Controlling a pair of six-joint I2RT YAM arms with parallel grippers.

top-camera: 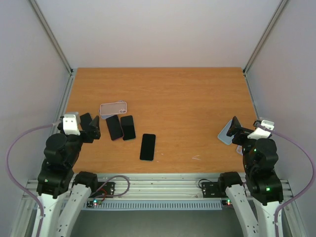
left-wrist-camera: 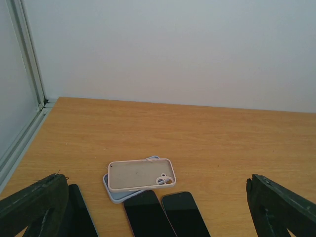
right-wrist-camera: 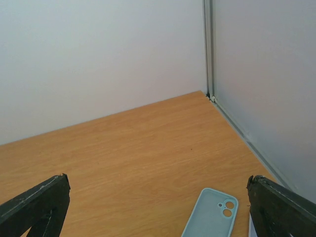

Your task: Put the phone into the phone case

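The left fingers (left-wrist-camera: 34, 202) and right fingers (right-wrist-camera: 281, 207) both stand wide apart, empty. 4 phones (top-camera: 128, 127) lie left of centre in the top view, the clear case (top-camera: 113, 108) just above 2 of them. Best pinch the separate phone (top-camera: 147, 146) by its long edges, keeping it level with the case.

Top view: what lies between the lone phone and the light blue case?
Nothing; the top view shows bare tabletop between the lone phone and the light blue case.
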